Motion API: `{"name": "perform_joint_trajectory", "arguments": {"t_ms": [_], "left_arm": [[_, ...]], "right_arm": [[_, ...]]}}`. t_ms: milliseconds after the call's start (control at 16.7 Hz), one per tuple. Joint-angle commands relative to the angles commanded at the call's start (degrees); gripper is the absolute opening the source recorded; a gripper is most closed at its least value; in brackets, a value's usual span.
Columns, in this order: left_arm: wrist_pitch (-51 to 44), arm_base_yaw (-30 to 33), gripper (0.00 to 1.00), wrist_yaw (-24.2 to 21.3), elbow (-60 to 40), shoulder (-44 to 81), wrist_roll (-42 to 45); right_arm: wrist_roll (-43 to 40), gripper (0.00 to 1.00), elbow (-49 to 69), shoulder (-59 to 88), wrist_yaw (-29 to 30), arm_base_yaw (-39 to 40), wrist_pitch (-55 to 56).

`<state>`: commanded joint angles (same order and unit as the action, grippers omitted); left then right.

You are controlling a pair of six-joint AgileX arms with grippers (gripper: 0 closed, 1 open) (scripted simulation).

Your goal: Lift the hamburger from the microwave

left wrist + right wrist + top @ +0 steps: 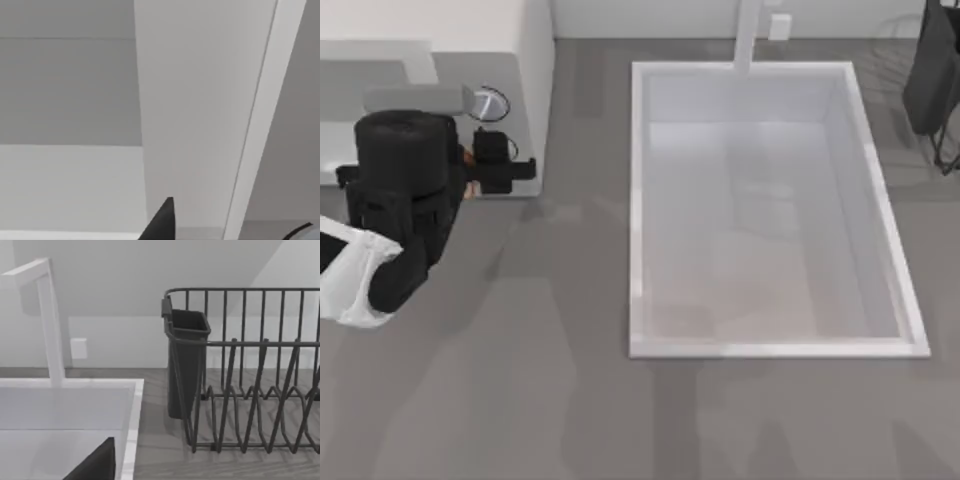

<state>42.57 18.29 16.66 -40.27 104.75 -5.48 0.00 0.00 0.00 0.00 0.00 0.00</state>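
Orange-brown slivers of the hamburger (468, 172) peek beside the left gripper (470, 172) at the microwave (520, 60) front on the worktop's (540, 400) far left, fingers apparently clenched on it for lifting, the right arm parked far right.

microwave (200, 100): white flat panels seen close, with a pale upright strip running down beside a grey surface
left tool: one dark fingertip (162, 222) pokes in, close against the white panel
far corner: thin dark curved edge, unclear
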Motion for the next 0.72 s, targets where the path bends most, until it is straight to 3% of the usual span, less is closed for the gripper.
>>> {"name": "perform_joint_trajectory", "arguments": {"t_ms": [360, 720], "left_arm": [[19.2, 0.7, 0.0, -0.8, 5.2, 12.4, 0.1], [20.9, 0.8, 0.0, -0.9, 6.0, 13.7, 0.1]], "right_arm": [[0.0, 1.0, 0.0, 0.0, 0.0, 0.0, 0.0], [0.0, 1.0, 0.0, 0.0, 0.0, 0.0, 0.0]]}}
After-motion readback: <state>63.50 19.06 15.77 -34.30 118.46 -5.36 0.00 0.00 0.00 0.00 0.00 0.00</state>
